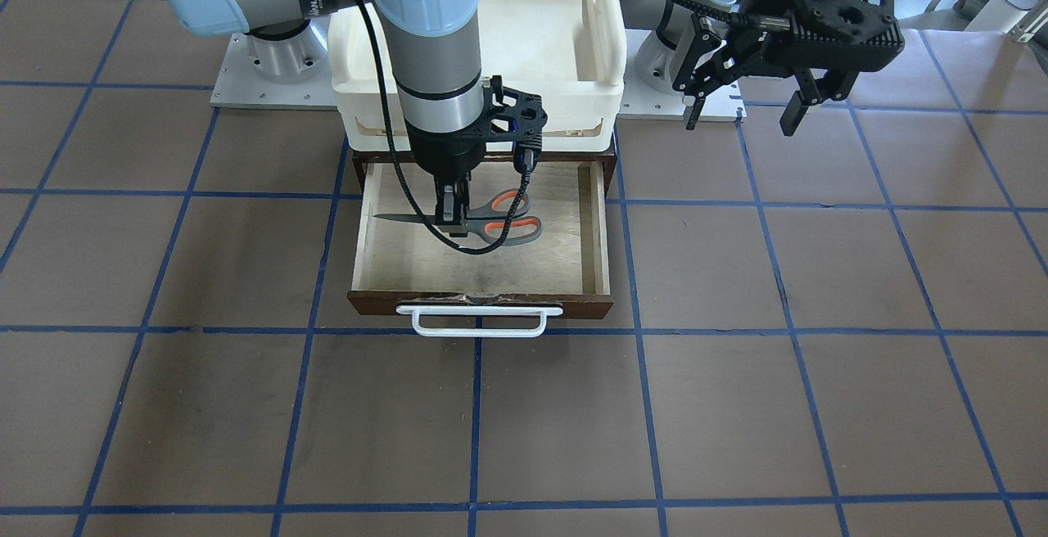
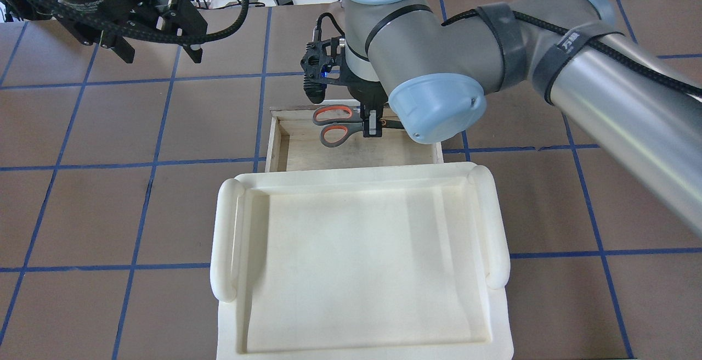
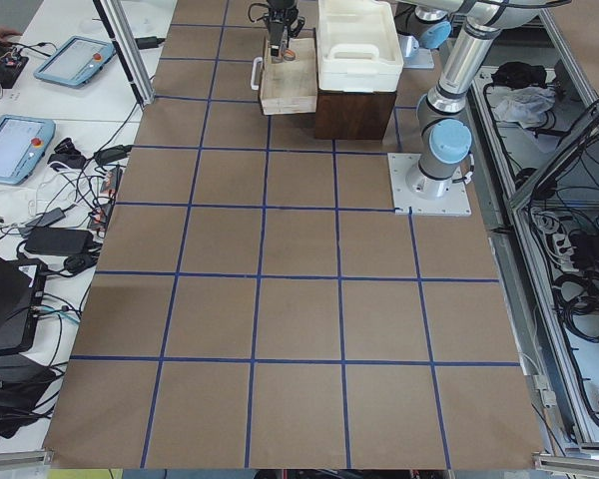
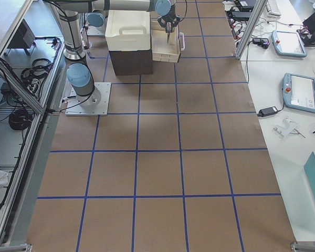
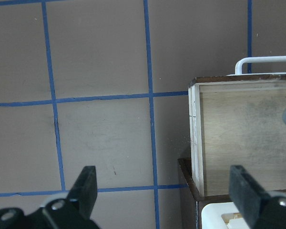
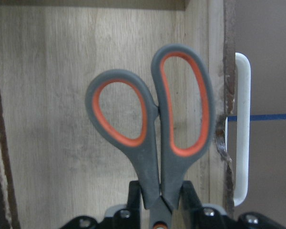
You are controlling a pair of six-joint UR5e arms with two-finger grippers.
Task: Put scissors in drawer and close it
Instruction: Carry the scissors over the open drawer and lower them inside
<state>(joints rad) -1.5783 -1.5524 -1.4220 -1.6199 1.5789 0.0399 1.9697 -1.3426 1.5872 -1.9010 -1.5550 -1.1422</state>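
Note:
The drawer (image 1: 491, 263) is pulled out, showing its pale plywood inside, dark brown front (image 1: 573, 304) and white bar handle (image 1: 479, 321). My right gripper (image 1: 453, 218) is above it and is shut on the scissors (image 1: 479, 211) near the pivot. The grey and orange handles point along the drawer front in the right wrist view (image 6: 150, 157). The scissors hang above the drawer (image 2: 356, 154), clear of its floor. My left gripper (image 1: 741, 115) is open and empty, raised beside the cabinet, and its wrist view shows its fingers (image 5: 88, 183) apart.
A white plastic tray (image 1: 602, 38) sits on top of the dark cabinet, above the drawer. It fills the near middle of the overhead view (image 2: 225, 239). Brown table with blue grid lines (image 1: 737, 406) lies all around the drawer front.

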